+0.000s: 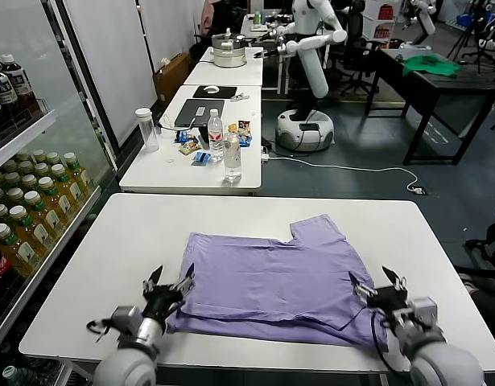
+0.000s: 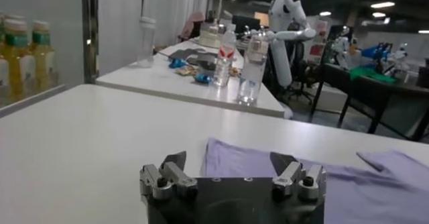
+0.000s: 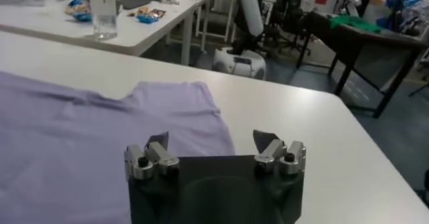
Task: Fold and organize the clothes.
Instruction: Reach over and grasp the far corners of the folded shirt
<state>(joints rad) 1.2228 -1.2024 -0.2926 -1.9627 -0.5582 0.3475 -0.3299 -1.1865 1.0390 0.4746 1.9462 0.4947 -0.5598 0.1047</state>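
The clothes are one lavender-purple T-shirt (image 1: 271,281), lying partly folded on the white table (image 1: 110,241) with a sleeve sticking out toward the far right. My left gripper (image 1: 168,287) stands open at the shirt's near left corner, with nothing between its fingers. My right gripper (image 1: 377,285) is open too, over the shirt's near right corner. In the left wrist view the left gripper (image 2: 228,159) is spread wide with the shirt (image 2: 348,185) just beyond it. The right wrist view has the right gripper (image 3: 212,139) empty above the purple fabric (image 3: 80,131).
Behind stands a second white table (image 1: 150,173) with water bottles (image 1: 232,157), a laptop and snacks. A shelf of drink bottles (image 1: 22,217) runs along the left. Far back are a white robot (image 1: 311,72) and a dark table with a green cloth (image 1: 428,66).
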